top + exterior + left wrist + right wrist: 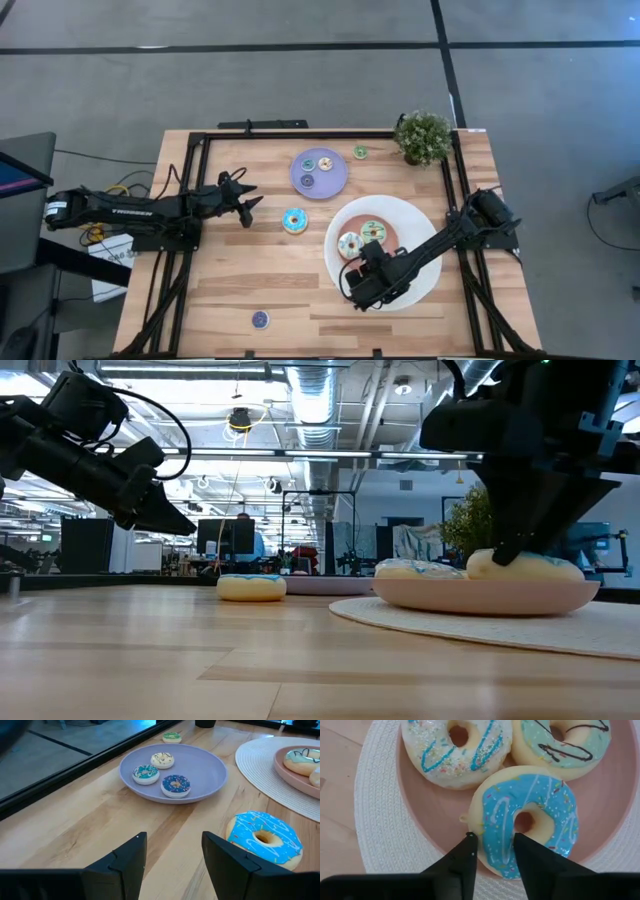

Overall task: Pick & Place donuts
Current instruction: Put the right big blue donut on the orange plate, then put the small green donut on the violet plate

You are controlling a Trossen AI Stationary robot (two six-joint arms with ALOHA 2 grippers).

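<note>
My right gripper (pixel 492 851) straddles the rim of a blue-iced donut (pixel 527 817) on the pink plate (pixel 432 810), fingers parted, no clamp evident. My left gripper (pixel 172 852) hovers unclenched, well apart from that plate.

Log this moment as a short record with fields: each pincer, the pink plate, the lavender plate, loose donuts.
right pincer: over the pink plate, fingers astride the rim of a blue donut, parted
left pincer: open, holding nothing, near the loose blue donut
pink plate: three large donuts, the blue one, a white one, a mint one
lavender plate: three tiny donuts
loose on table: tiny green donut, tiny purple donut, large blue donut
</note>
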